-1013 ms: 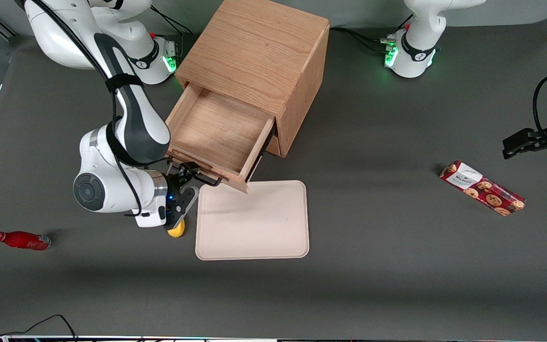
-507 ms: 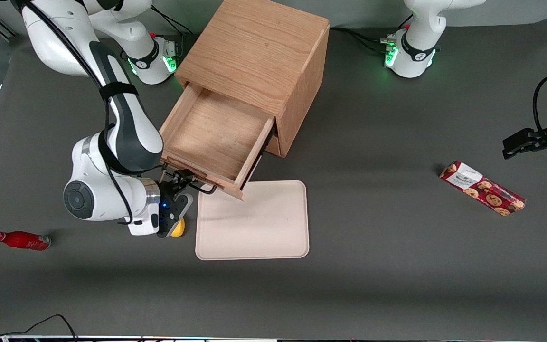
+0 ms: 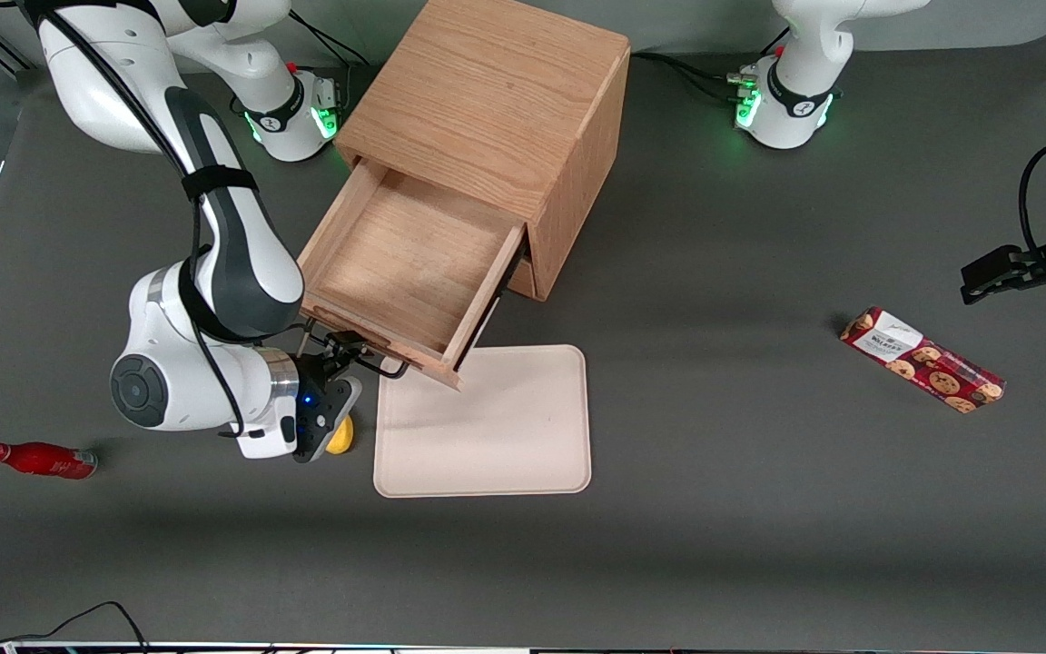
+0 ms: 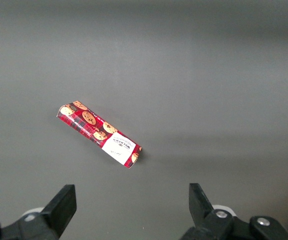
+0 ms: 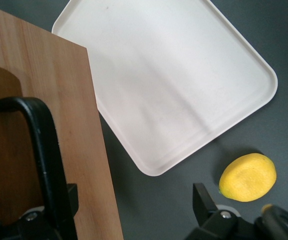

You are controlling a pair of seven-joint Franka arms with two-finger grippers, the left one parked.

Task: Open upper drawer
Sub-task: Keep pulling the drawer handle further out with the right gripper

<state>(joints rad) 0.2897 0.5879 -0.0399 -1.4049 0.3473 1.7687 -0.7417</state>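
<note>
Pretty much done I'd say: the upper drawer [image 3: 400, 272] sticks far out of the cabinet [image 3: 496, 109], tray bare. The gripper [image 3: 349, 356] sits at the drawer's handle [image 5: 46, 155], fingers spread wide around it.

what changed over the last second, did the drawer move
Yes: the upper drawer slid farther out of the cabinet, toward the front camera, pulled by the gripper at its black handle. The tray, lemon, red bottle and cookie box stayed put.
</note>
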